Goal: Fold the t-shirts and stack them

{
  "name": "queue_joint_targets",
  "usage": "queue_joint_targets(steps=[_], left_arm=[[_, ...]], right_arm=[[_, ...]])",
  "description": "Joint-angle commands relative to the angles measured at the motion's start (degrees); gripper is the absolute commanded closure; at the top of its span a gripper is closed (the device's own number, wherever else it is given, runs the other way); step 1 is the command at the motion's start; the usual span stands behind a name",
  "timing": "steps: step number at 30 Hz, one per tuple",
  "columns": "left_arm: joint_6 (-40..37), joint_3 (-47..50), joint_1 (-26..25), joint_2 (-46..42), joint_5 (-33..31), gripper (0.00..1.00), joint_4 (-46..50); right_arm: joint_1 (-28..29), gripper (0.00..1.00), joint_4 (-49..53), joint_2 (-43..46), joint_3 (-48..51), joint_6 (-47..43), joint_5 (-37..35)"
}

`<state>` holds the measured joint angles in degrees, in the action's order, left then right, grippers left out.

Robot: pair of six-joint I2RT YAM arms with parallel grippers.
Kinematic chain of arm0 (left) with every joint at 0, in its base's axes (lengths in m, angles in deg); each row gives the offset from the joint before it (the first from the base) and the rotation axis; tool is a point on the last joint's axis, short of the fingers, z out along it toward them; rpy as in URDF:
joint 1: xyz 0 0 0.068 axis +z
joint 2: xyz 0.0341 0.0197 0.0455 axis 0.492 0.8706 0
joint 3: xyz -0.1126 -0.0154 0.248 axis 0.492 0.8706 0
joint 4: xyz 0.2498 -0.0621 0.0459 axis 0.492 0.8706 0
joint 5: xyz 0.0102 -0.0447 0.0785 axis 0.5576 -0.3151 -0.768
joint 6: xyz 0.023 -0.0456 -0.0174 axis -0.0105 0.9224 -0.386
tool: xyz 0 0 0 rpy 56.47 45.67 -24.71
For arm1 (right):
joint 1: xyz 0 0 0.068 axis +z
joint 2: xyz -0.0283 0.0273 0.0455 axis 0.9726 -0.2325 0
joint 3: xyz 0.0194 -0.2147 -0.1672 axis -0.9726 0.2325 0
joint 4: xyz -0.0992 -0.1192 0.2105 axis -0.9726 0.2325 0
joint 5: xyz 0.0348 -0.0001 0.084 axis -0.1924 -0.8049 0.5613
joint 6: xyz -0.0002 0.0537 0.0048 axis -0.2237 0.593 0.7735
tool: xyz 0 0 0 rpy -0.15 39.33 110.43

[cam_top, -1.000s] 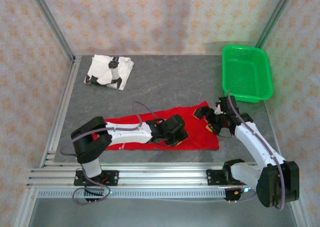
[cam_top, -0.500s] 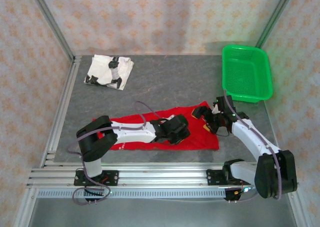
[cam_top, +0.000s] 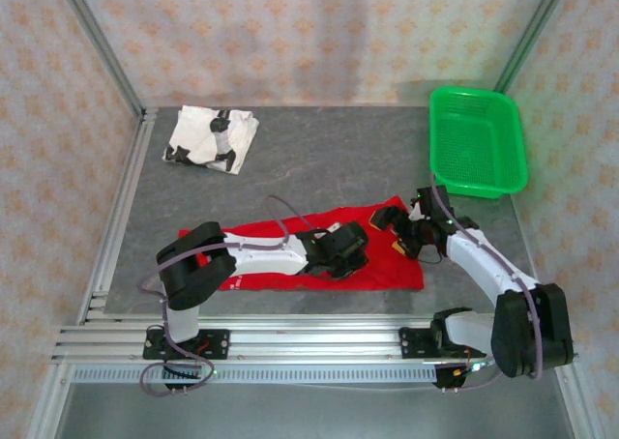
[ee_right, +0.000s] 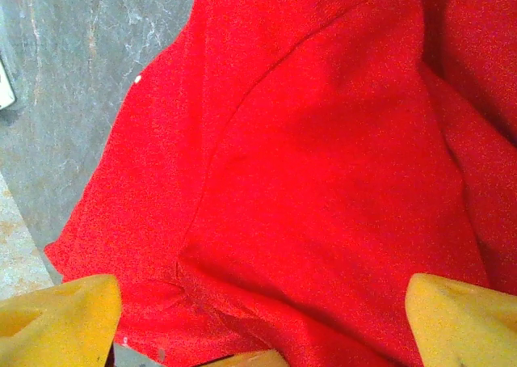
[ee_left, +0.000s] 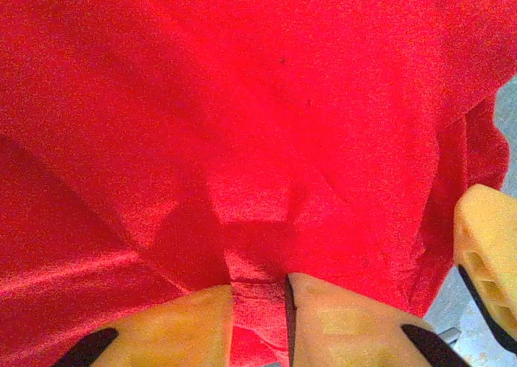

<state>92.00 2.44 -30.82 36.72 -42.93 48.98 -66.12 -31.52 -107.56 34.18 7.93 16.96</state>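
The red t-shirt (cam_top: 387, 265) lies spread in a long strip across the near half of the table. My left gripper (cam_top: 348, 250) rests on its middle, and in the left wrist view the gripper (ee_left: 260, 306) is nearly shut over the red cloth (ee_left: 242, 124). My right gripper (cam_top: 399, 234) is over the shirt's far right corner. Its yellow fingers (ee_right: 58, 318) stand wide apart, open, over the red cloth (ee_right: 323, 165) near its edge. The white t-shirt (cam_top: 211, 139) with black markings lies folded at the back left.
A green plastic basket (cam_top: 479, 141) stands at the back right. Bare grey tabletop (cam_top: 319, 163) lies between the two shirts. A metal rail (cam_top: 290, 347) runs along the near edge, another up the left side. The right gripper's yellow finger (ee_left: 485, 246) shows close beside my left gripper.
My left gripper has shifted slightly toward the back on the red shirt, its elbow following. The right gripper has come down a little over the shirt's far right corner.
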Motion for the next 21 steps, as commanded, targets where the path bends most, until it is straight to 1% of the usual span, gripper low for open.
queue_joint_targets(steps=[1, 5, 10, 14, 15, 17, 18, 21], left_arm=[[0.11, -2.01, -0.26, 1.46, -1.56, 0.84, 2.73], [-1.12, -1.9, -0.24, 1.09, -2.13, 0.99, 4.01], [-3.54, -1.95, -0.26, -1.4, -3.21, 1.0, 6.79], [-2.78, 0.33, -0.42, -4.39, -4.61, 1.0, 6.53], [-2.5, 0.77, -0.42, -4.72, -4.71, 0.98, 6.1], [-2.62, 0.62, -0.42, -4.5, -4.99, 0.86, 5.72], [-2.47, 0.44, -0.47, -4.03, -4.9, 0.82, 5.29], [-2.1, 0.11, -0.55, -2.71, -4.38, 0.78, 3.32]], right_arm=[[-0.33, 0.09, -1.62, -0.89, 0.61, 0.15, -0.05], [-0.35, 0.09, -2.14, -1.34, 0.7, 0.43, 0.18], [-0.33, 0.1, -2.88, -1.34, 1.55, 0.74, 0.1], [-0.33, 0.1, -3.05, -1.17, 1.86, 0.85, 0.13], [-0.33, 0.1, -3.12, -1.09, 1.89, 0.79, 0.19], [-0.35, 0.1, -3.19, -1.21, 1.95, 0.88, 0.14], [-0.33, 0.1, -3.31, -1.25, 2.02, 0.86, 0.26], [-0.37, 0.1, -3.32, -1.34, 2.05, 0.98, 0.2]])
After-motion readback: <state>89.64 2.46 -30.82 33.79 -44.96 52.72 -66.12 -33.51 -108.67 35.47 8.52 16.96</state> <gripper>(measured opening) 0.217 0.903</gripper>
